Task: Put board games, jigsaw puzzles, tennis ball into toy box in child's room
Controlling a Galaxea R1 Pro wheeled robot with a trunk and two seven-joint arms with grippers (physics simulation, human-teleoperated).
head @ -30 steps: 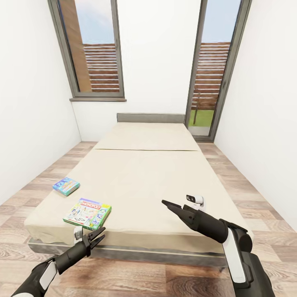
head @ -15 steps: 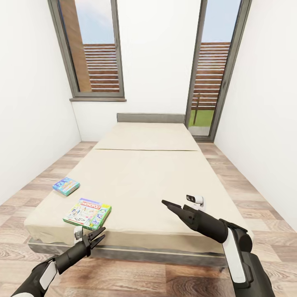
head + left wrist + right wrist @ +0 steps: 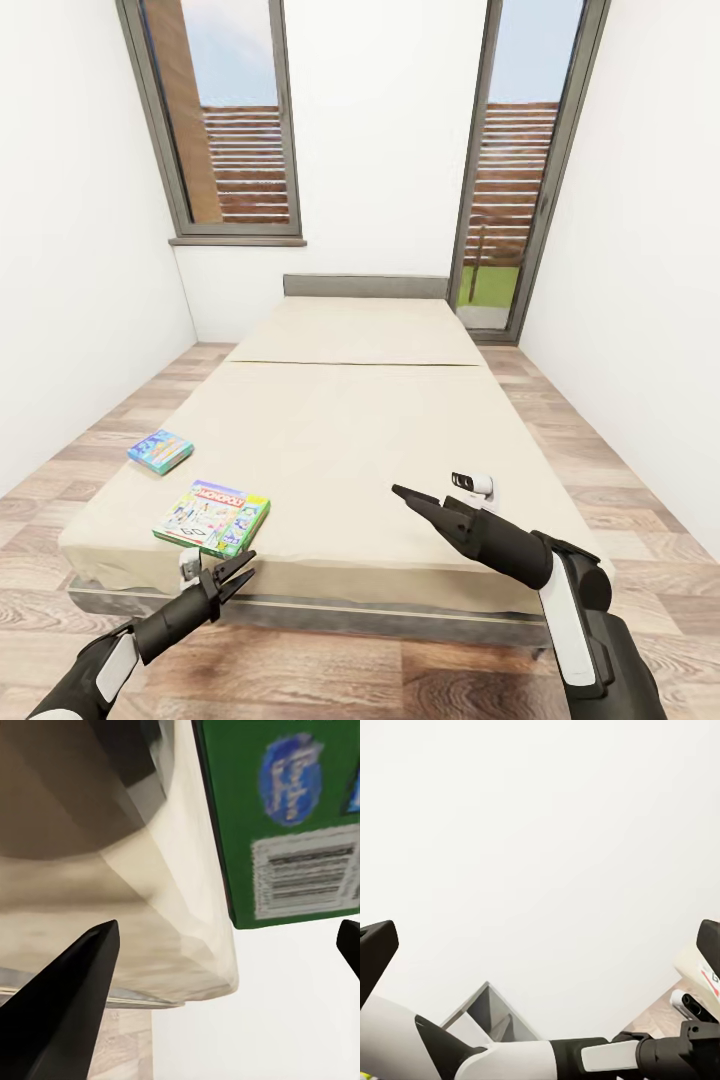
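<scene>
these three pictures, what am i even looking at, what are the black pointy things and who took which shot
It is a simulated robot with two arms, standing at the foot of a bed. The big picture comes from a camera on its head. The black pointed things are its grippers: the left gripper and the right gripper. The other two pictures come from small cameras near each gripper, looking along its fingers. On the mattress lie two board games: a green-edged box near the left gripper and a blue box behind it. Both grippers are open and hold nothing.
</scene>
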